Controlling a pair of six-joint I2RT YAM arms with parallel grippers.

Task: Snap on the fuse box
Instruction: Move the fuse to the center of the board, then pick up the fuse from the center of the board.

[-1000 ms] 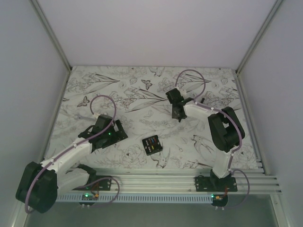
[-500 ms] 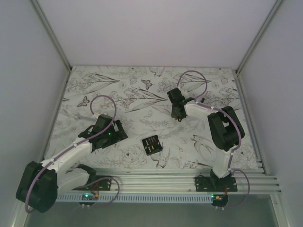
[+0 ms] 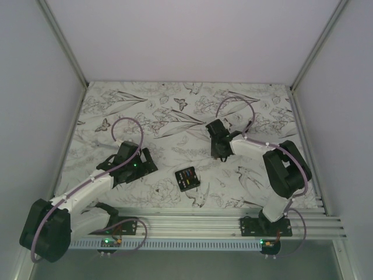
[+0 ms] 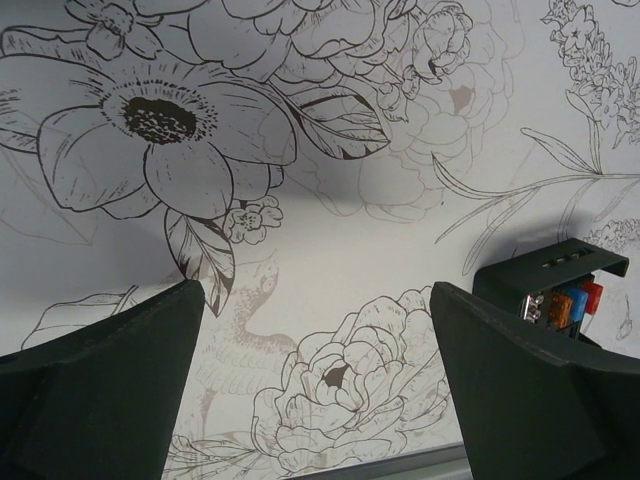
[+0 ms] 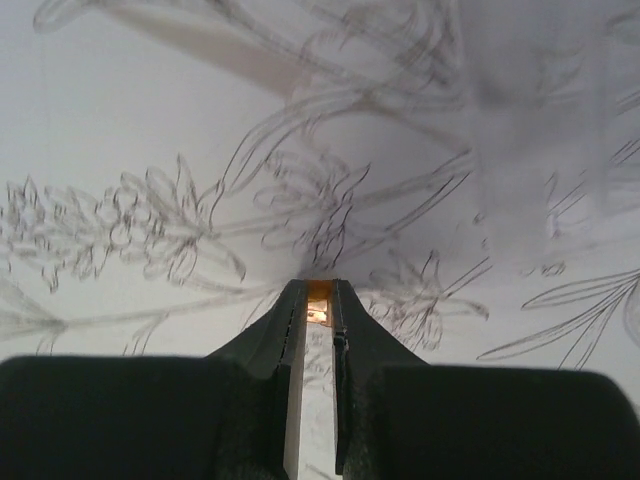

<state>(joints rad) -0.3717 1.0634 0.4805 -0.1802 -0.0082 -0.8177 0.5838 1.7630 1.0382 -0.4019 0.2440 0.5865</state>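
The fuse box (image 3: 187, 178), a small black squarish box with red, blue and orange fuses on its face, lies on the flower-patterned table near the front middle. In the left wrist view it stands at the right (image 4: 558, 290), partly hidden behind my right finger. My left gripper (image 3: 141, 165) is open and empty, left of the box; in its own view (image 4: 318, 385) only the table shows between the fingers. My right gripper (image 3: 220, 153) hangs above the table behind the box. In its wrist view (image 5: 319, 305) it is shut on a tiny orange fuse (image 5: 319, 302) pinched at the fingertips.
A grey aluminium rail (image 3: 192, 220) runs along the table's front edge, holding both arm bases. White walls close the table on the left, back and right. A purple cable (image 3: 236, 96) loops above the right arm.
My right gripper has moved nearer and lower, toward the fuse box, and its arm has swung right. The left arm and the fuse box have not moved.
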